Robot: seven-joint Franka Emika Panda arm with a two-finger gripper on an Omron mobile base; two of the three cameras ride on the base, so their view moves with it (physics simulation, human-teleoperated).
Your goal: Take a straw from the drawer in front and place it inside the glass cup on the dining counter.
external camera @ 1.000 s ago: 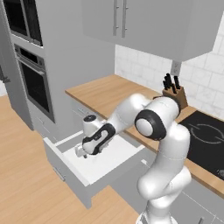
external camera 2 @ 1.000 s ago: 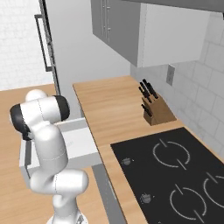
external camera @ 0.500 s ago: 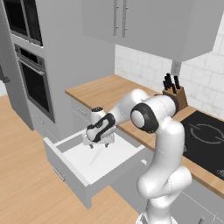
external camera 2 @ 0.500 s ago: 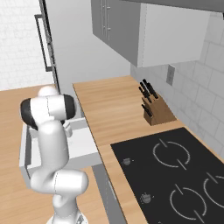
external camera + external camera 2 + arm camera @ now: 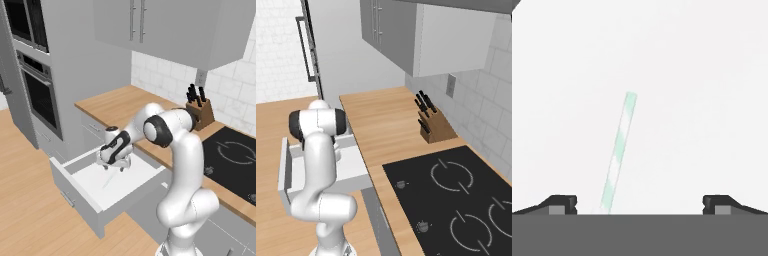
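The claw (image 5: 114,163) hangs over the open drawer (image 5: 80,192), fingers spread wide and holding nothing. The straw (image 5: 618,153) is a thin pale stick banded in faint green and white, lying flat on the drawer's white floor. In the hand view it runs up between the two fingertips (image 5: 562,202), nearer the left one, apart from both. Since half a second ago the claw has stayed in about the same place over the drawer.

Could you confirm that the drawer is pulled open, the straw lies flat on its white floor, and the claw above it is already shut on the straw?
Not quite: the claw is open, not shut. In the hand view the straw lies free between its fingertips. The drawer is open and the straw lies on its white floor.
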